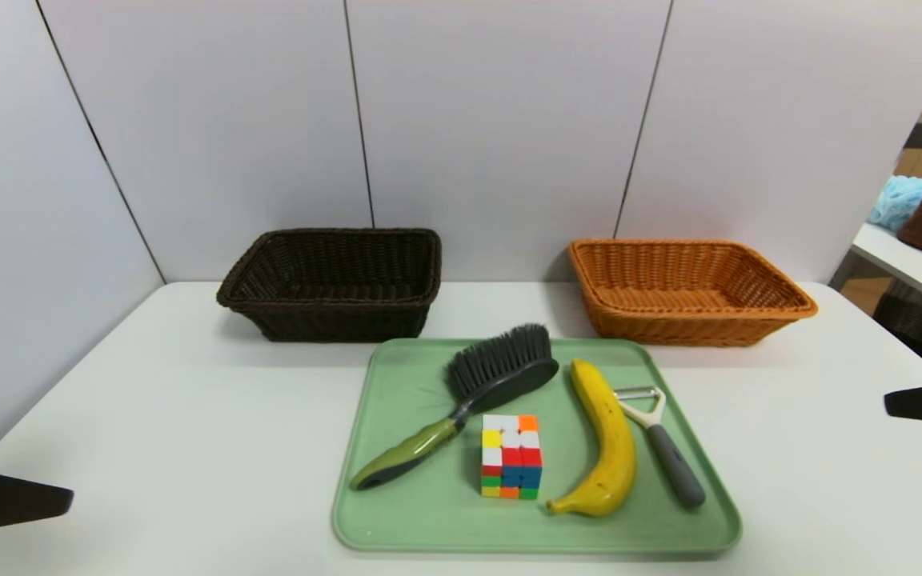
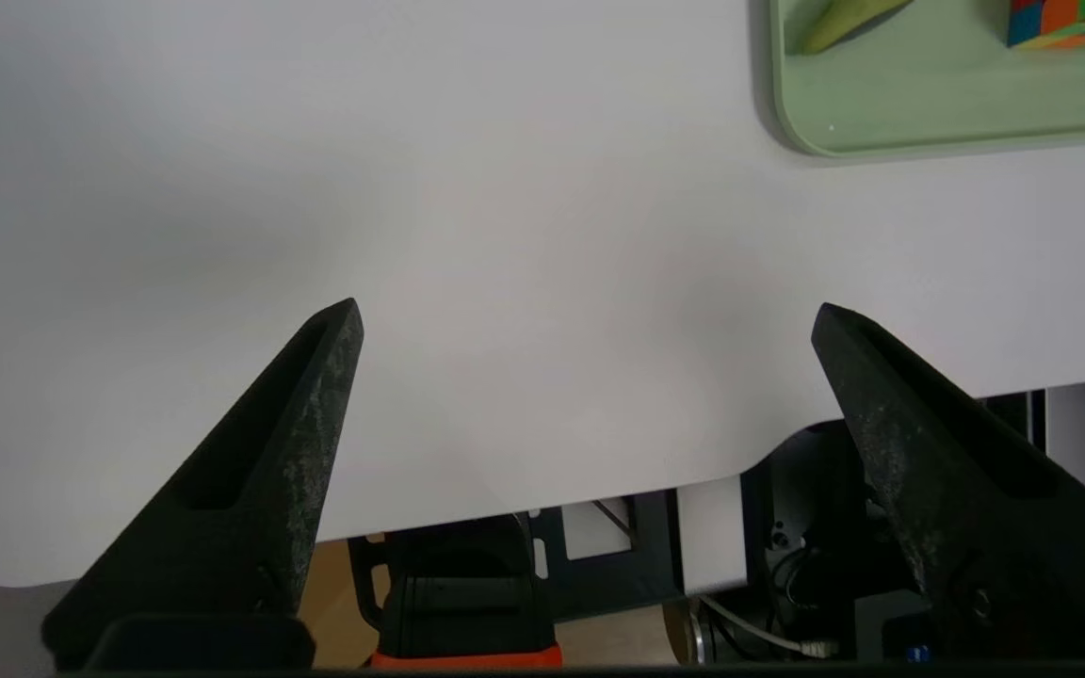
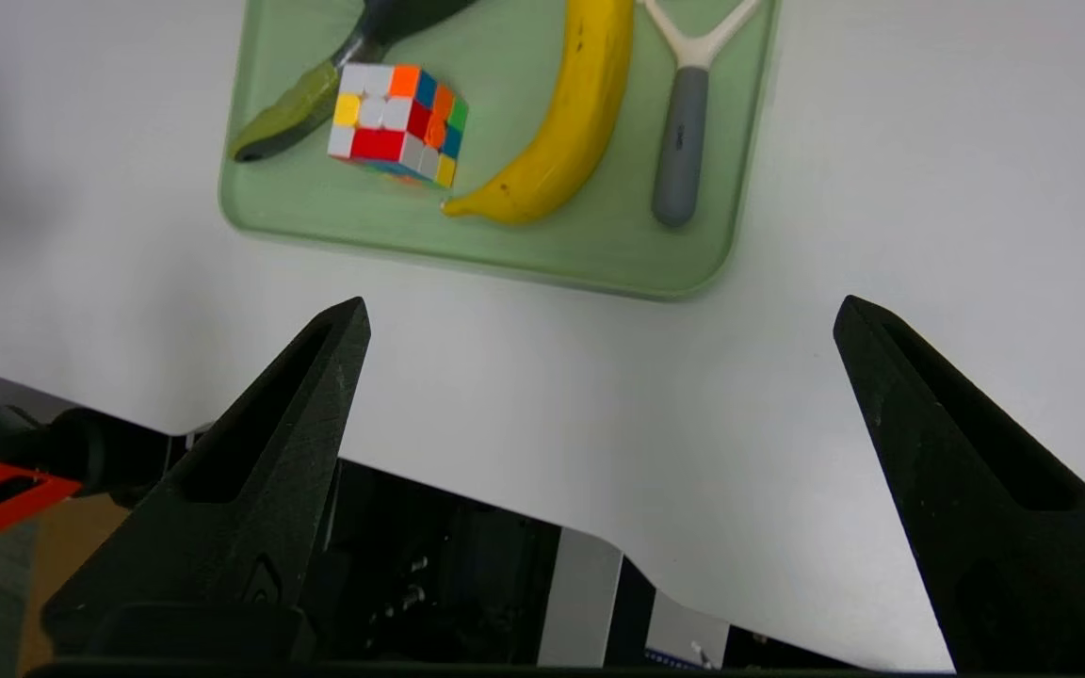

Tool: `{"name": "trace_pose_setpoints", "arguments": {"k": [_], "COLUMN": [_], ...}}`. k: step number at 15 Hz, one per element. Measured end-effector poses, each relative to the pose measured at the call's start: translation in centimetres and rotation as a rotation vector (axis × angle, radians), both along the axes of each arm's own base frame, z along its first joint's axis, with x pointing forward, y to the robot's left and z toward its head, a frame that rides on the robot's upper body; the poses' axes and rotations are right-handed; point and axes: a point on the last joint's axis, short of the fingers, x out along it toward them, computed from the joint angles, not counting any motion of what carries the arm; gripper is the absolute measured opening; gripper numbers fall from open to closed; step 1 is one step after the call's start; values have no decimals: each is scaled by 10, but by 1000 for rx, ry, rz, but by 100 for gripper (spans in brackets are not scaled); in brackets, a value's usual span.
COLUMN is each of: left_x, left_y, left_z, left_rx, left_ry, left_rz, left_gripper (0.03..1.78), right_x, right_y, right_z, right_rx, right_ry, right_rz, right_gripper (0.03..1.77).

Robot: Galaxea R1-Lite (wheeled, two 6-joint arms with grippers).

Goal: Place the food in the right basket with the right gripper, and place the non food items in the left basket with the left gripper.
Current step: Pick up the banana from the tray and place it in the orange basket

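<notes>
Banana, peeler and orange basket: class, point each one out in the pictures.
banana point(image 1: 611, 436), head view, middle of its body
peeler point(image 1: 673, 464), head view, grey handle
orange basket point(image 1: 781, 300), head view, right rim

Bare white table lies open either side of the green tray — on it, banana crowded between cube and peeler.

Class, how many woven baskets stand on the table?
2: the dark brown basket behind the tray's left corner, the orange basket behind its right. None seems hidden.
</notes>
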Motion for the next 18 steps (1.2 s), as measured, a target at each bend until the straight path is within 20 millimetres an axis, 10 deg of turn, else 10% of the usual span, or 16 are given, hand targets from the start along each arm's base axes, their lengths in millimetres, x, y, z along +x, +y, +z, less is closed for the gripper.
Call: {"name": "trace_pose_setpoints", "arguments": {"k": [7, 18], "left_x": [15, 22], "left_y": [-38, -45], "left_z": [-18, -35], "left_rx": [-83, -32], "left_ry": [206, 294], "left_rz": [-84, -91], "left_gripper": [169, 169], "right_x": [36, 100], "right_y": [38, 103], "right_z": [-12, -12], "right_rx": [-40, -111], "right_ry": [234, 448], "right_rz": [-24, -89], "right_gripper": [170, 170]}}
